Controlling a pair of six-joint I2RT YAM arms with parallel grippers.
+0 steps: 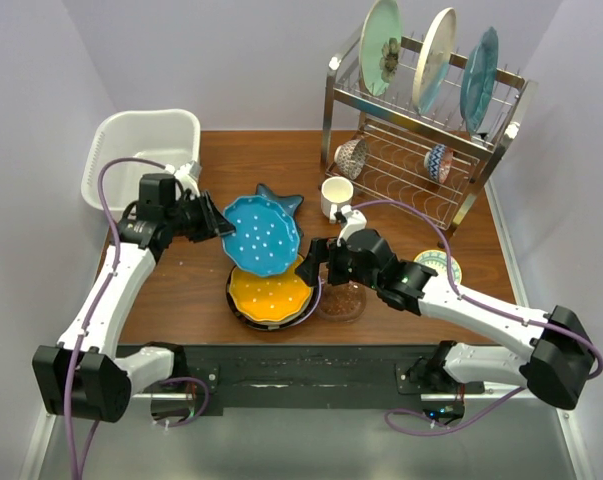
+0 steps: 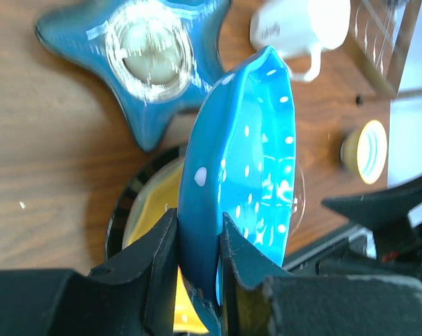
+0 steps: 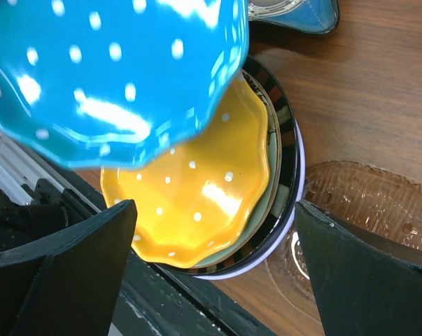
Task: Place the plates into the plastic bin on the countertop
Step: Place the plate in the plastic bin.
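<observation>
Blue dotted plate held up over the stack, white bin at the far-left corner.

The blue plate with white dots point(image 1: 262, 235) is tilted steeply above the stack, its rim pinched in the left gripper point(image 1: 219, 226). Under it the orange scalloped plate point(image 1: 269, 295) lies flat on 3 others: pale green, black-rimmed cream, and lavender at the bottom. The blue star-shaped dish point(image 1: 279, 200) lies flat just behind them. The white plastic bin point(image 1: 141, 150) stands upright at the far-left corner of the reddish-brown countertop point(image 1: 231, 160).
</observation>
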